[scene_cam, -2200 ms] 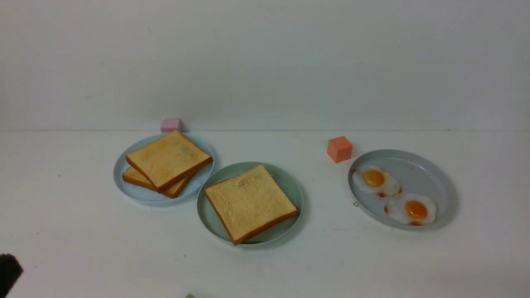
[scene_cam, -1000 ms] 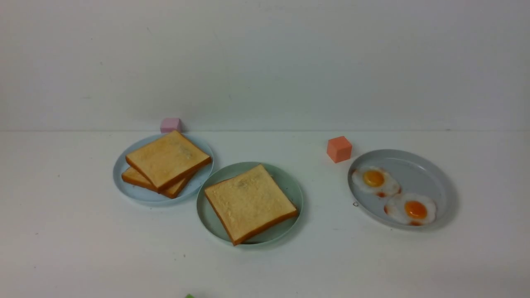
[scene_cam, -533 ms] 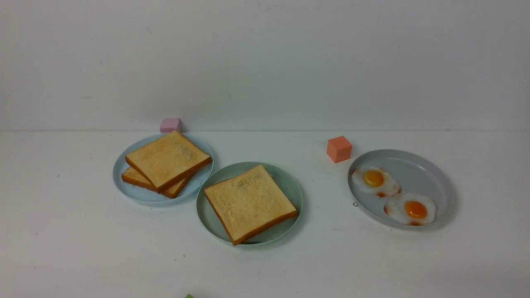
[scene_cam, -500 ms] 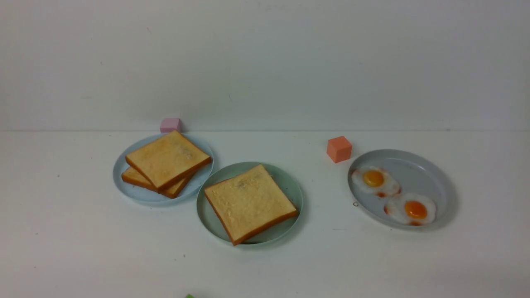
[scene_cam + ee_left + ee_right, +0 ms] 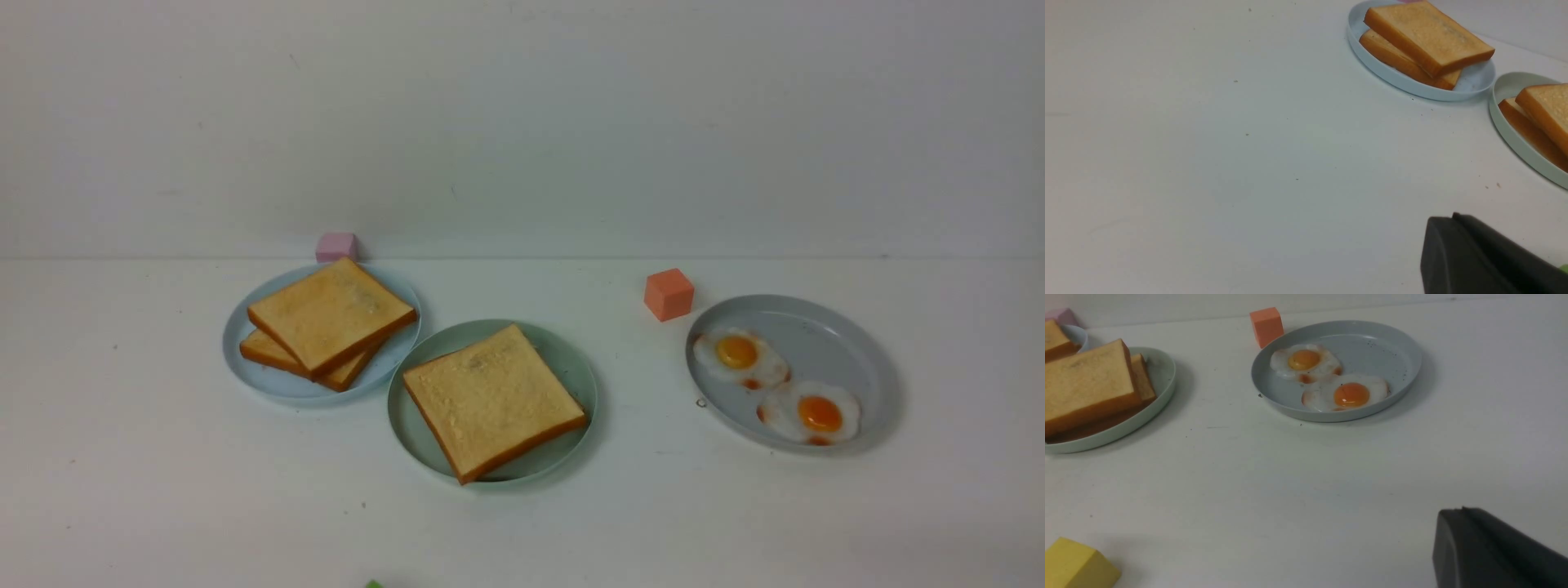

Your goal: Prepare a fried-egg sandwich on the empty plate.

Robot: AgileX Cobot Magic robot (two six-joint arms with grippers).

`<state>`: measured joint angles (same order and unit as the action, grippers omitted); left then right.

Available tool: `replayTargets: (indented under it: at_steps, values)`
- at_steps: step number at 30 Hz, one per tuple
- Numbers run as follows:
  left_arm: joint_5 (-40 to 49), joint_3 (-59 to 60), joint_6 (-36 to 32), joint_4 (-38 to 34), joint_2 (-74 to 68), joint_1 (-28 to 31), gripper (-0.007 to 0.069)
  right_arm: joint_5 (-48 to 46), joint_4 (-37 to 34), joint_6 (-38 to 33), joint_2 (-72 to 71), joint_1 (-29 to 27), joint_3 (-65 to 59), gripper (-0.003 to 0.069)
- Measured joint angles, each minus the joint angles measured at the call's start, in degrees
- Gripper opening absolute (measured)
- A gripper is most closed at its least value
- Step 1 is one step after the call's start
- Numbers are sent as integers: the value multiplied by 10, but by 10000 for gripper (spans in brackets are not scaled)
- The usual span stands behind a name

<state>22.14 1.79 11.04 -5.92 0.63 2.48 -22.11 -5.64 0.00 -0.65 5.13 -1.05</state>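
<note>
While front view hides arms, wrist views show closed fingers (image 5: 1453,228), yellow block (image 5: 1077,563).

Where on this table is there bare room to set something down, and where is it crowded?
Free: the wide stretch between the mint-green plate and the grey plate holding two fried eggs, below the orange cube; also the near strip in front of all the plates. Crowded: the blue plate and mint-green plate nearly touch, with the pink cube just behind.

Open tabletop (image 5: 163,490) before plates (image 5: 493,469)
</note>
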Motion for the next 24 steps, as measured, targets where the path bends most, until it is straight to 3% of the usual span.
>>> replayTargets:
  at_steps: [24]
  values:
    - [0, 0, 1, 0, 0, 0, 17, 0, 0, 0, 0, 0, 0, 40]
